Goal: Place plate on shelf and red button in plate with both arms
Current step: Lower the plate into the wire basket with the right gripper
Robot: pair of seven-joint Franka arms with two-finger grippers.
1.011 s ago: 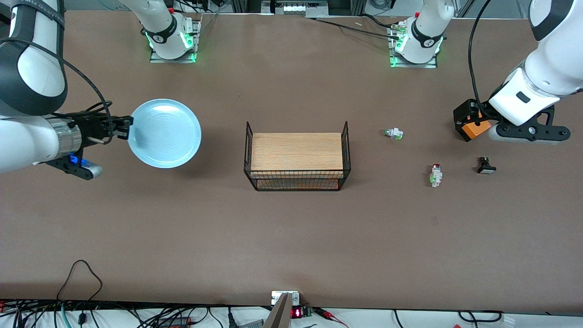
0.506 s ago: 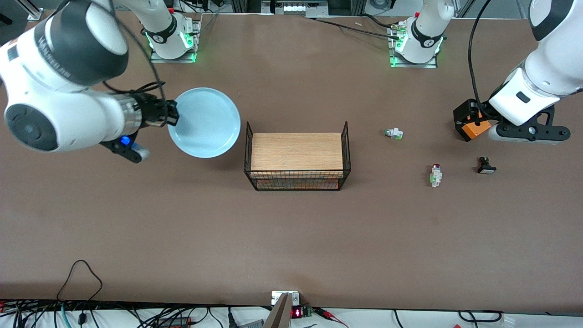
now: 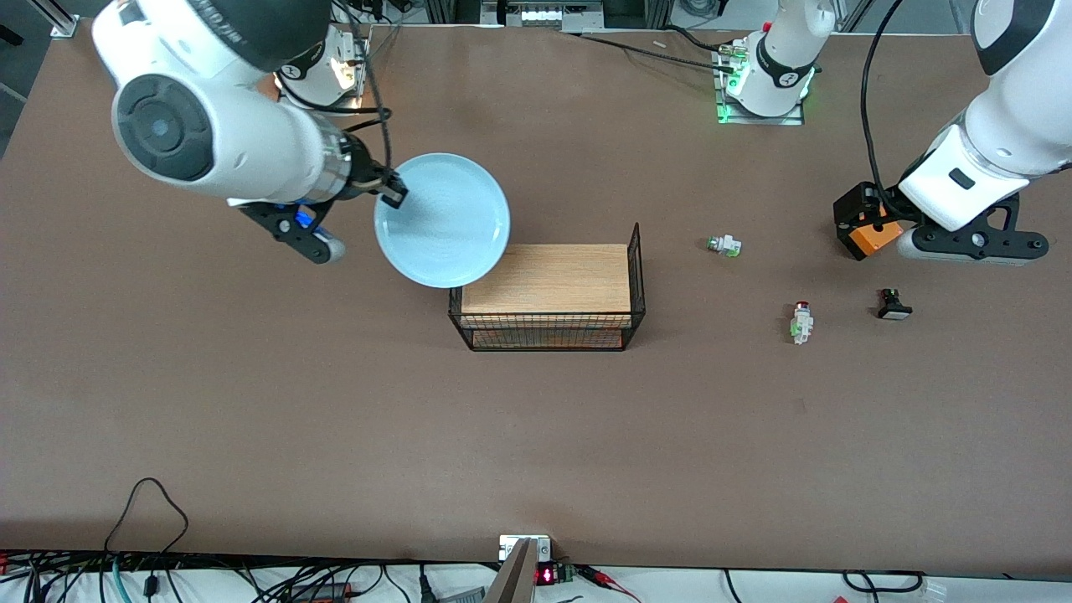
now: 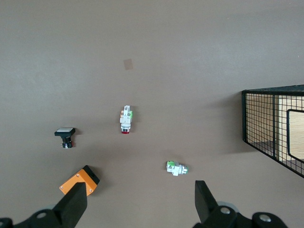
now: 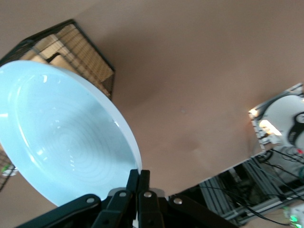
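My surface [image 3: 335, 402] is a broad, matte brown sheet under even light that throws only soft shadows. Along its edge nearest the front camera runs a white strip strewn with black cables [image 3: 151, 536], and at the middle of that edge sits a small module with a red lit display [image 3: 544, 575]. At the edge where my bases stand, metal framing [image 3: 544, 12] and more cabling show. A small paler patch [image 4: 128, 64] marks the brown sheet.
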